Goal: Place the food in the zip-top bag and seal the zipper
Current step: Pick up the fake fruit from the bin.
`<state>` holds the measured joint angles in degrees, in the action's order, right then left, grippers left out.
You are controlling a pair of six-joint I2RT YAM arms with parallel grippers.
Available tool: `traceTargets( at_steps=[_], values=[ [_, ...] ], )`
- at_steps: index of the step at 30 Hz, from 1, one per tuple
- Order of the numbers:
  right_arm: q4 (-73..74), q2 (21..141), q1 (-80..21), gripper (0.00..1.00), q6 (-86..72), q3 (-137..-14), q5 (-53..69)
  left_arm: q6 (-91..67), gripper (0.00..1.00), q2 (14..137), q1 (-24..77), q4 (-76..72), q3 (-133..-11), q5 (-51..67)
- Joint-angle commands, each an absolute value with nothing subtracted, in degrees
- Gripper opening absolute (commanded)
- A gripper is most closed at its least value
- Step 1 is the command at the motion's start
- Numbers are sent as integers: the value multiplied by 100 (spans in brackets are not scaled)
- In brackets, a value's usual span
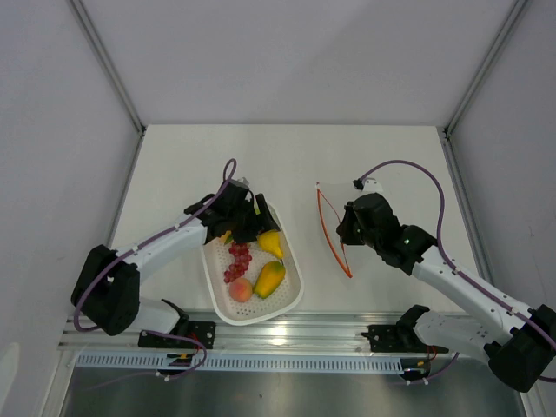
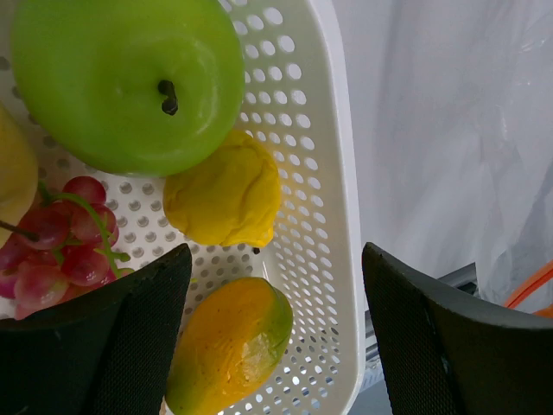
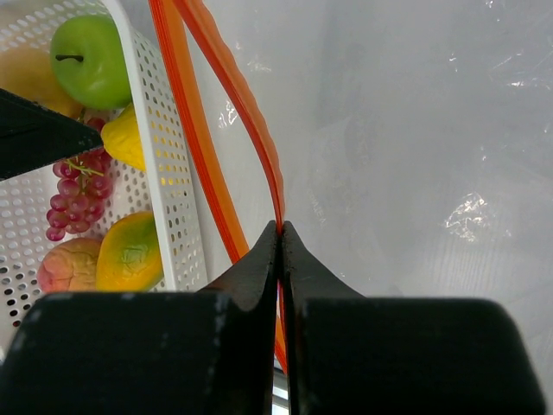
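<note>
Right hand (image 3: pixel 281 232) pinches the bag's (image 3: pixel 415 130) zipper (image 3: pixel 226 86), apparently propping the mouth open; left hand (image 2: pixel 276 294), spread, hovers over fruit (image 2: pixel 223 201) in the basket (image 2: pixel 333 156).

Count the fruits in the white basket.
6: apple and orange at the far end, pear and grapes midway, mango and peach near end; more may hide under the left claw.

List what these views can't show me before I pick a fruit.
Apple: top view, mostly under left gripper.
Bag outline: top view, clear plastic too faint; only zipper shows.
Yellow fruit: left wrist view, cut by left edge; kind unclear.
Right gripper pinch: top view, hidden by its wrist.
</note>
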<state>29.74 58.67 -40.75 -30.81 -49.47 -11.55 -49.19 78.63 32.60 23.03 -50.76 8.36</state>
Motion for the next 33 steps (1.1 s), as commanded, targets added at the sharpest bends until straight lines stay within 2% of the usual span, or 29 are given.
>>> traceTargets(
  at_steps=[1,18,24,30,33],
  values=[
    [2839,5879,-4052,0,-2971,-4904,-1081,-5115,82,8085,3278,1899,-4975,1045],
    [2733,5871,-4017,0,-2944,-4764,-1081,-5432,83,8578,3322,1626,-4650,730],
    [2707,5836,-3990,0,-2953,-4685,-1055,-5537,80,8640,3331,1565,-4553,528],
    [2698,5783,-3990,0,-2971,-4667,-1037,-5546,73,8596,3331,1512,-4482,264],
    [2707,5783,-3990,0,-2988,-4667,-1020,-5537,58,8640,3331,1433,-4456,334]
  ],
)
